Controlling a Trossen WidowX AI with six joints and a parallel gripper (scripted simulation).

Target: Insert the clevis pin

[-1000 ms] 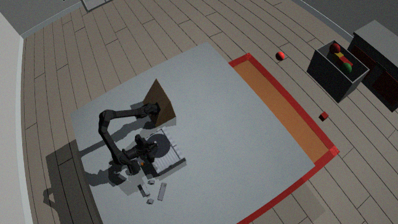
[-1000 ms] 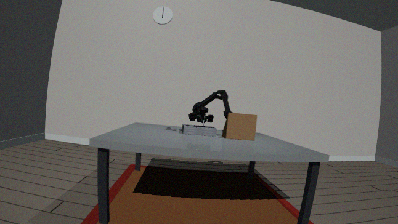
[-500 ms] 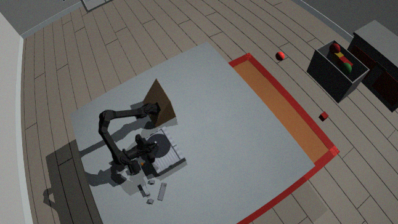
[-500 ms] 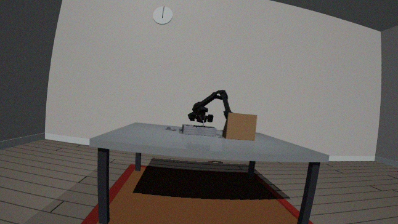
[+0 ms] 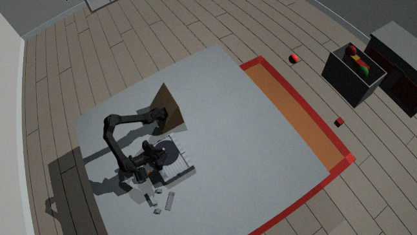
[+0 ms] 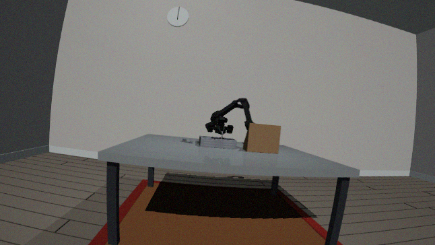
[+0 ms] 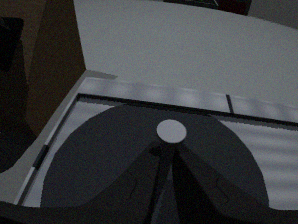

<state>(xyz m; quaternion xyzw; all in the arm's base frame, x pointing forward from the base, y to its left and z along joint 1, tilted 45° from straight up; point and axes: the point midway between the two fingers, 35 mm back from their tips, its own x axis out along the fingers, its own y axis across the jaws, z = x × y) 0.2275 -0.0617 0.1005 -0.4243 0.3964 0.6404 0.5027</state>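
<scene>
My gripper (image 5: 162, 150) (image 6: 221, 132) (image 7: 165, 149) is shut on the steel pin (image 6: 221, 135) (image 7: 171, 131), whose round pale head is uppermost just above the fingertips. In the exterior view the pin's thin shank shows upright between the fingers and the tray's top. The dark disc (image 5: 172, 154) (image 7: 90, 160) lies flat inside the rimmed tray (image 5: 173, 171) (image 6: 218, 143) (image 7: 155, 95), below the fingers. A small dark spot shows on the disc beside the fingertips in the wrist view; I cannot tell whether it is the hole. The pin's lower tip is not clearly visible.
A brown box (image 5: 171, 113) (image 6: 264, 138) (image 7: 55, 65) stands close beside the tray. A second dark arm part (image 5: 159, 113) reaches to that box. Several small grey blocks and a longer grey bar (image 5: 170, 201) lie on the table (image 5: 232, 155) on the tray's other side.
</scene>
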